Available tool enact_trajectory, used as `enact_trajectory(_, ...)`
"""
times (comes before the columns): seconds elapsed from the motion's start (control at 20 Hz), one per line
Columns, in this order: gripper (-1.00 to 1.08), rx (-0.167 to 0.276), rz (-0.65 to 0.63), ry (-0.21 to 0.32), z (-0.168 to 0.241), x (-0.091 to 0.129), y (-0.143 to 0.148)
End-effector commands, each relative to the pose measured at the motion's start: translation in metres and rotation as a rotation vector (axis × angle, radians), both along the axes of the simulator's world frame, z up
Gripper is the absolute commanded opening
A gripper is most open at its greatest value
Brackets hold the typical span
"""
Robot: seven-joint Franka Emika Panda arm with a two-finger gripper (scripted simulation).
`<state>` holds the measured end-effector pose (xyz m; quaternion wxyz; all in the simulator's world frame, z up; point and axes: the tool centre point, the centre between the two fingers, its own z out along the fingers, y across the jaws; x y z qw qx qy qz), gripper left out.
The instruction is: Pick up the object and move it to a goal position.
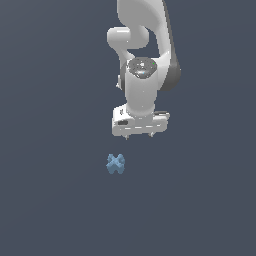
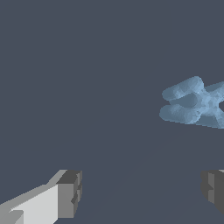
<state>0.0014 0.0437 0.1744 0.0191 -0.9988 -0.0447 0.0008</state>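
- Light-blue piece (image 1: 115, 163), lumpy and X-shaped, lies on the dark grey floor (image 1: 50, 200), alone, nothing touching it.
- White gripper (image 1: 138, 134) hangs off the arm (image 1: 145, 60) above the floor; in the exterior view the piece sits below it and toward that view's left, apart from it.
- Step in hand, as I judge it: approach, pre-grasp. Nothing is picked up yet, so the carry to the goal isn't begun (no goal marker shows in either pic).
- Fingers: wrist view shows two grey fingertips (image 2: 70, 194) spread wide, bare floor between them, nothing held.
- Piece vs fingers: in the wrist view the piece (image 2: 192, 103) is cut by the frame edge and lies ahead of the tips, closer to the tip that's only partly in frame, not in the gap between the two. So it's off-centre.
- Height of the tips above the floor: can't tell exactly from these pics; the piece looks clear of them.
- Next move calls for, imo: shift sideways until the piece sits midway between the tips, then drop straight down w/ the fingers kept apart, then close.
- Risk: the piece is much smaller than the gripper and knobbly, so a closing finger may nudge or roll it if centring is off.
- Lobes point several ways; squeezing across the narrow waist looks safest (a guess).
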Motion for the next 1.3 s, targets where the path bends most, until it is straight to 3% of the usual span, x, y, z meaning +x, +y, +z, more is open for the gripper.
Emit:
enact_trajectory(0.0, 1.00, -0.001, 0.027, -0.001, -0.001, 0.001, -0.002)
enact_trajectory(0.4, 1.00, -0.007, 0.167, -0.005, -0.005, 0.009, -0.010)
enact_trajectory(1.25, 1.00, -0.020, 0.593, -0.014, -0.018, 0.030, -0.035)
